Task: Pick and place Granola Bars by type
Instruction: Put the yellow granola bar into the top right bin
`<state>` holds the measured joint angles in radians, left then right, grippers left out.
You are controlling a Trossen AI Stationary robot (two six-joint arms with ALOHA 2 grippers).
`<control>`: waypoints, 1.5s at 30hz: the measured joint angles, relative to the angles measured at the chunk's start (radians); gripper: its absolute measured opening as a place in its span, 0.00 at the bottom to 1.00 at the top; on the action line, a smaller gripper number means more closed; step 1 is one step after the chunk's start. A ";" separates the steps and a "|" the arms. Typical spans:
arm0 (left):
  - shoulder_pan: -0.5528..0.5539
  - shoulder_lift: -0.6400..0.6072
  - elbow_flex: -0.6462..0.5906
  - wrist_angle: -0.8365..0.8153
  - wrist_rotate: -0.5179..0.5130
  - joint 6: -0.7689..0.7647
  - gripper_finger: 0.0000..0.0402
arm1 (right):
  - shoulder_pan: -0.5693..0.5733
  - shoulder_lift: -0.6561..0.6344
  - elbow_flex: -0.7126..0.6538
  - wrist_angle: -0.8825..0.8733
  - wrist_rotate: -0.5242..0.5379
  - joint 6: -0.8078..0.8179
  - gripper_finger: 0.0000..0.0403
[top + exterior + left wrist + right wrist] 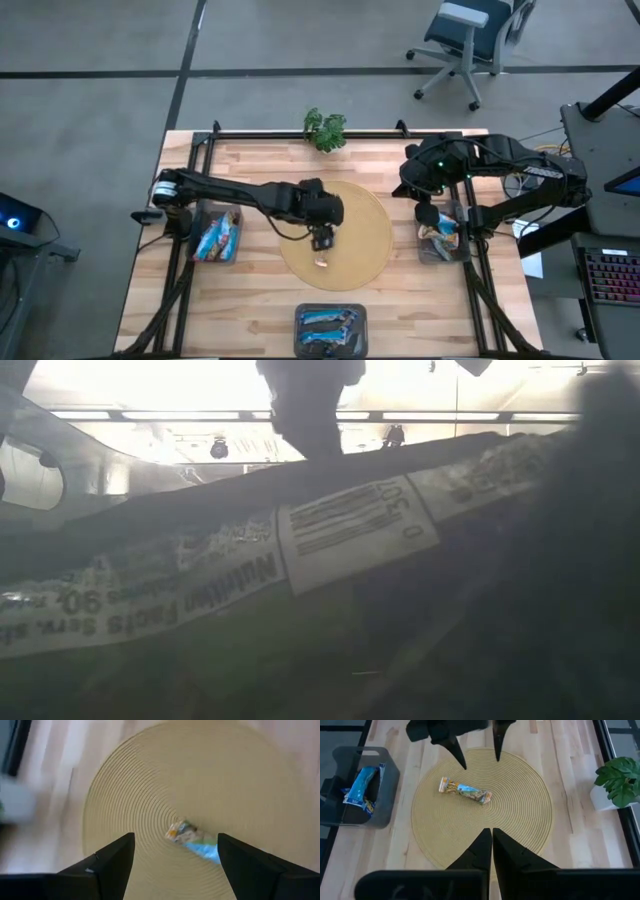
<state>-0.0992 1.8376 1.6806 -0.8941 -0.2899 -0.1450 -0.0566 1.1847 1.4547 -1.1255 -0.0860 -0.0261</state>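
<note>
**Inspector:** One granola bar (465,791) is lying alone on the round woven mat (370,235) at the table's centre, slightly toward the near side. The left gripper (321,240) is hovering well above it with its fingers (112,862) partly open, and nothing is sitting between them.

**Assistant:** How are you expecting it to handle?

**Inspector:** I am judging it light, with a slick, crinkly foil wrapper over a fairly stiff core. The crimped ends are looking floppy, so the fingers ought to be closing across the short width at mid-length, not at an end.

**Assistant:** And the other arm?

**Inspector:** The right gripper (491,845) is waiting at the right side over the right-hand bin (441,240), fingers pressed together and holding nothing. That grey bin is holding wrapped bars. A bin on the left (217,236) is holding blue-wrapped bars, and so is a third at the near edge (331,331).

**Assistant:** The surface?

**Inspector:** It is a pale wooden plank table (250,290) inside a dark frame. The ribbed mat is giving some grip under the bar. A small potted plant (325,128) is standing at the far edge. Beyond it I am seeing grey floor and an office chair (470,40). The table-level camera is blocked by a wrapper label lying close against it.
</note>
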 joint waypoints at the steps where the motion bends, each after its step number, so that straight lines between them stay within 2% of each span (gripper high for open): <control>1: 0.004 0.002 0.000 0.003 0.000 -0.080 0.66 | 0.000 0.000 -0.001 0.000 0.000 0.000 0.02; 8: 0.041 0.009 0.000 0.003 0.021 -0.583 0.66 | 0.000 0.000 -0.002 0.000 0.000 0.000 0.02; 13: 0.062 0.029 0.000 0.000 0.065 -0.794 0.66 | 0.000 0.000 -0.002 0.000 0.000 -0.003 0.02; 18: 0.068 0.067 0.000 -0.003 0.083 -0.856 0.66 | 0.000 0.000 -0.003 0.000 0.003 -0.011 0.02; 28: 0.067 0.187 0.002 -0.032 0.160 -0.874 0.66 | 0.000 0.000 -0.004 0.000 0.002 -0.022 0.02; 38: 0.061 0.219 0.002 -0.025 0.196 -0.898 0.66 | 0.000 0.000 -0.007 0.000 0.000 -0.036 0.02; 45: 0.052 0.223 0.002 -0.026 0.182 -0.912 0.66 | 0.000 0.000 -0.010 0.000 0.000 -0.056 0.02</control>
<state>-0.0468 2.0602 1.6825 -0.9200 -0.1081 -1.0573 -0.0570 1.1851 1.4452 -1.1259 -0.0864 -0.0824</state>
